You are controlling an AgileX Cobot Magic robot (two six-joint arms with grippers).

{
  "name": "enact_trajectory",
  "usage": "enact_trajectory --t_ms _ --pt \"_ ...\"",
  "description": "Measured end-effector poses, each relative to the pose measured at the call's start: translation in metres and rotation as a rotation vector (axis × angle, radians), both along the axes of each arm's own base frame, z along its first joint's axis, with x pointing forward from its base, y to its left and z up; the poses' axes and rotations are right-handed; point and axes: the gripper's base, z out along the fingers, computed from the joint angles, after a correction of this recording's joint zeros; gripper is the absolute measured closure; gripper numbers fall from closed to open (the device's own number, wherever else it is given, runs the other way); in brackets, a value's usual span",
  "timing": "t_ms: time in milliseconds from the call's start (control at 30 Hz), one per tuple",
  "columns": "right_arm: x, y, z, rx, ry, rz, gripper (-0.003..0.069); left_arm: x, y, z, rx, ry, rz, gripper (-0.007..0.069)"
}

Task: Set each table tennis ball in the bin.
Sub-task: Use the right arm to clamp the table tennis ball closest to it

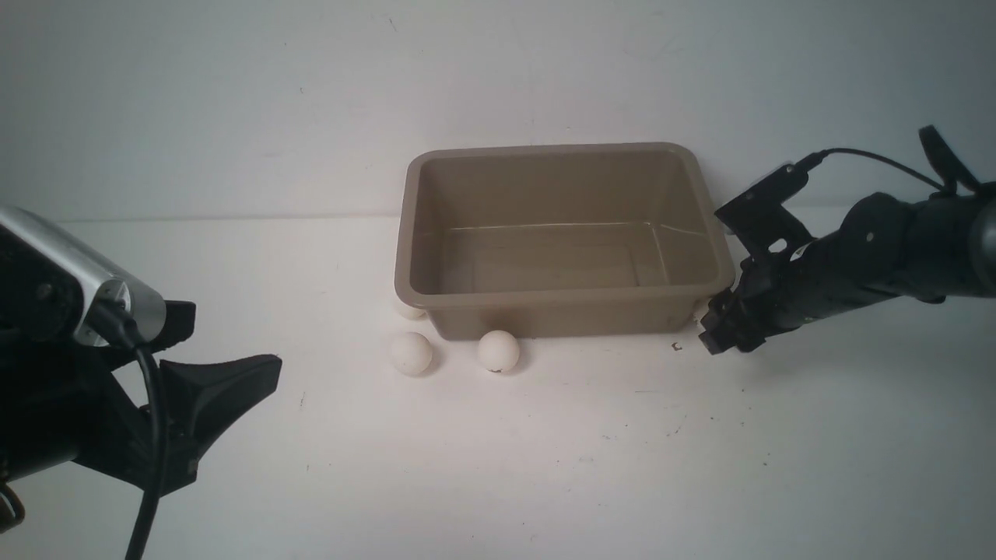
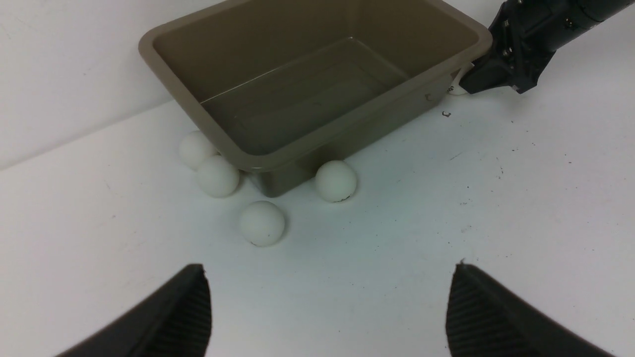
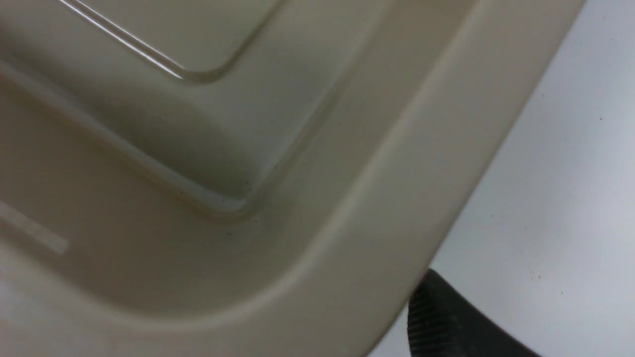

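- The bin (image 1: 564, 299) stands upright on the white surface (image 1: 545, 467). Every table tennis ball we see lies outside it, on the surface.
- Four balls sit around the bin's front-left corner.
- Ball one (image 2: 197, 148) is tucked under the rim at the bin's left wall.
- Ball two (image 2: 218, 176) lies just beside ball one, at the corner itself.
- Ball three (image 2: 262, 223) lies in front of that corner, apart from the bin.
- Ball four (image 2: 336, 181) lies just beside the bin's front wall.
- Ball five (image 1: 700, 311) shows only as a white sliver at the bin's front-right corner.
- The right end effector (image 1: 714, 330) is low at that front-right corner, with its tips at ball five. Only one finger (image 3: 446, 322) shows below the rim, so we cannot tell whether the jaws, which are partly apart, have hold of the ball.
- The left end effector (image 2: 328, 267) hangs well to the left of the bin. Its fingers stand wide apart and grip nothing.
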Motion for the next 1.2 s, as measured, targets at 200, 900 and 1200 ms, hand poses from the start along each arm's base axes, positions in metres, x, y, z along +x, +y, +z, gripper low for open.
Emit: enact_trajectory --t_ms 200,900,1200 --pt "0.003 -0.001 0.0 -0.004 -0.029 -0.007 0.0328 0.0 -0.001 0.0 -0.001 0.004 -0.007 0.0048" --pt "0.002 -0.001 0.006 -0.016 -0.045 0.006 0.0211 -0.001 -0.001 0.0 -0.001 0.004 -0.008 0.0048" --pt "0.004 -0.019 0.023 -0.021 -0.08 -0.031 0.021 -0.001 -0.001 0.0 -0.002 0.006 -0.01 0.0048"
